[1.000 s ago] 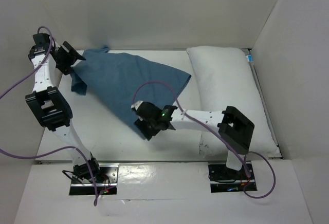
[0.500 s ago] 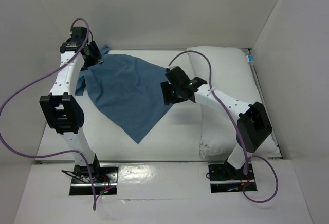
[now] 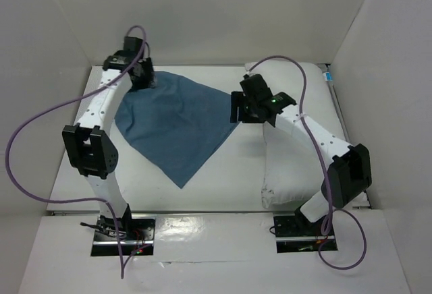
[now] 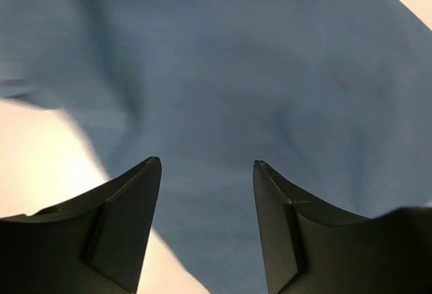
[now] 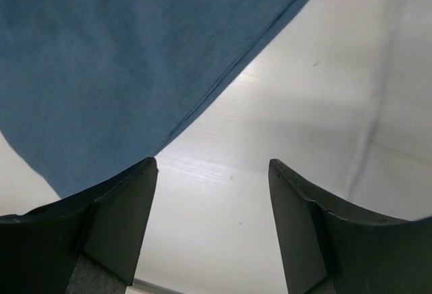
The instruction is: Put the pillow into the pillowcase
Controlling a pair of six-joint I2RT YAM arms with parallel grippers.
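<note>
Lying spread on the counter (image 3: 229, 172), the pillowcase (image 3: 179, 122) sits left of the pillow (image 3: 287, 169), likely flattened for opening. The left claw (image 3: 140, 78) hovers at its far corner and the right claw (image 3: 237, 112) at its right edge. Only the wrist views show both released.

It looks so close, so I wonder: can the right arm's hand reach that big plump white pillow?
Probably yes: the open right hand is right at the big plump white pillow's edge, nothing lying between them.
</note>
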